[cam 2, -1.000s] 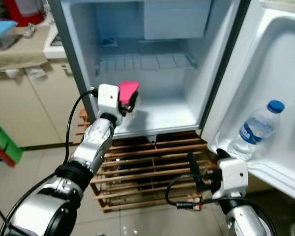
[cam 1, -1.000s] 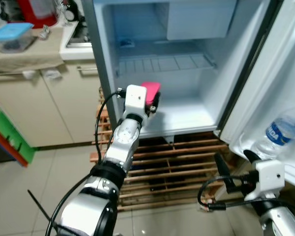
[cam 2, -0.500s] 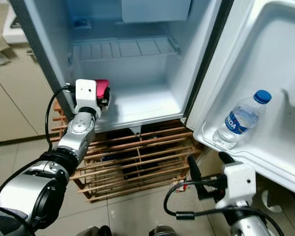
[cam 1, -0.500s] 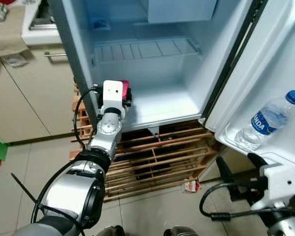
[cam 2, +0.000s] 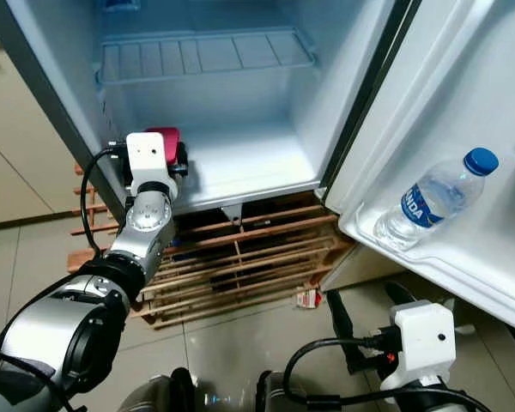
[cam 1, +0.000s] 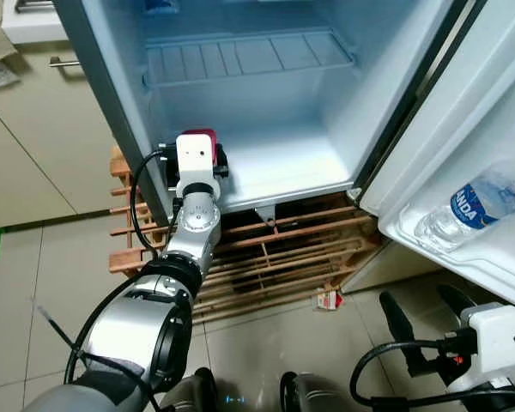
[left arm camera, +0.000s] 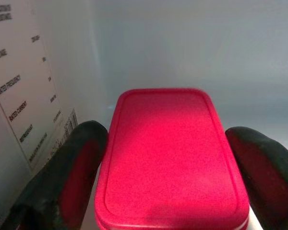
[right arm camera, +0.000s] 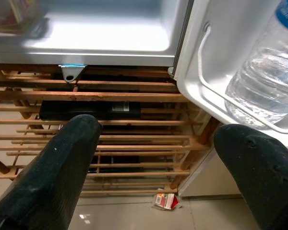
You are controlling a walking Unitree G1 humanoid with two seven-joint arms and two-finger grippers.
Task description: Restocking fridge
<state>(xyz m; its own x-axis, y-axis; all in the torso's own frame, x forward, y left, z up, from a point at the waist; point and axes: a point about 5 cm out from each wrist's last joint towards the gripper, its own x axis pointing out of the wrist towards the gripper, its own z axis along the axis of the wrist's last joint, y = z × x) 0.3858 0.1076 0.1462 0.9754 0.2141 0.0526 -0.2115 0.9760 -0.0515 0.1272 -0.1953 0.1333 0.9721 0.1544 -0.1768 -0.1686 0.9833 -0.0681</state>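
Observation:
A red lidded container (left arm camera: 170,153) sits at the front left corner of the fridge's bottom shelf (cam 1: 283,167), close to the left inner wall. My left gripper (cam 1: 197,148) is shut on it, one black finger (left arm camera: 81,158) pressed against each side. Whether the container rests on the shelf is hidden behind the wrist. A water bottle (cam 2: 433,199) leans in the open door's rack (cam 2: 429,266). Well above the floor, below the door, my right gripper (cam 1: 421,309) stands open with nothing between its fingers (right arm camera: 62,163).
A wire shelf (cam 1: 240,56) spans the fridge above the bottom shelf. The fridge stands on a wooden slatted pallet (cam 1: 275,249). A small carton (cam 1: 329,299) lies on the tiled floor by the pallet. Beige cabinets (cam 1: 26,129) stand to the left.
The camera has tilted down and closer. My left gripper has carried the red container down and left to the bottom shelf's front left corner. My right gripper has stayed near the door rack.

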